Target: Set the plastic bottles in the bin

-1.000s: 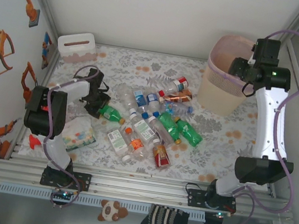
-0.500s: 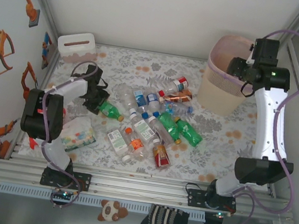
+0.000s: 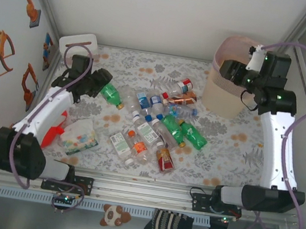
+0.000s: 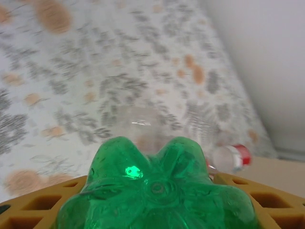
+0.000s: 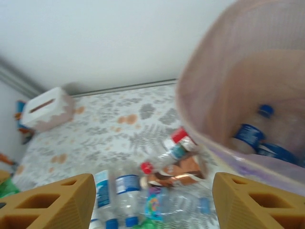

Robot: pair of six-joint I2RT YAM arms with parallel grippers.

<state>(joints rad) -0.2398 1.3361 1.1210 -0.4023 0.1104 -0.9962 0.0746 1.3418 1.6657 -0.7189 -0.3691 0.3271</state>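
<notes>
Plastic bottles (image 3: 157, 124) lie in a loose heap mid-table, touching and overlapping, well apart from the side walls. The bin (image 3: 224, 99) stands in the far right corner, close to the back wall. A strip of bare flowered table (image 3: 235, 144) lies open between the heap and the bin, and more runs along the far edge.

The left gripper (image 3: 101, 84) is clamped on a green bottle (image 3: 110, 94), raised at the heap's left edge, near the white slotted box (image 3: 78, 43) in the far left corner. In the left wrist view the bottle's lobed green base (image 4: 157, 191) sits between the yellow fingers and hides only part of what lies beyond.

The right gripper (image 3: 231, 71) hangs at the bin's rim, jaws apart with nothing between them (image 5: 152, 200). The right wrist view is blurred; the bin's wall (image 5: 224, 71) is cut off at the right, and blue-capped bottles (image 5: 252, 133) lie inside.

A clear packet with coloured dots (image 3: 80, 138) lies by the left arm, partly covering something red I cannot identify. Labels show blue, red, green and white, but no print is legible.
</notes>
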